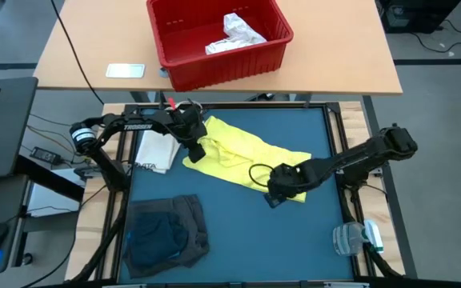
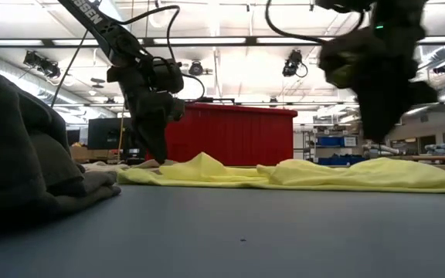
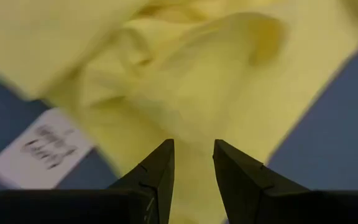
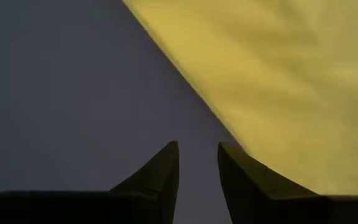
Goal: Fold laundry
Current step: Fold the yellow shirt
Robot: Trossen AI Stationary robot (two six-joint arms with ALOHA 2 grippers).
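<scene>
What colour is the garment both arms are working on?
Yellow. The garment shows best in the high view.

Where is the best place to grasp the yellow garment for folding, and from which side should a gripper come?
Probably its flat lower-right edge, lying straight on the blue mat. The right gripper, open there, could descend from above and pinch it; the yellow garment bunches near the left gripper.

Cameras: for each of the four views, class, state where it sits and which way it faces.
High: overhead, facing down; both arms, yellow garment, red bin.
Low: table height, facing level across; arms descend from above.
Left wrist: left gripper, open, over the yellow garment.
Right wrist: right gripper, open, at its edge.
Shared: all four show the yellow garment.
</scene>
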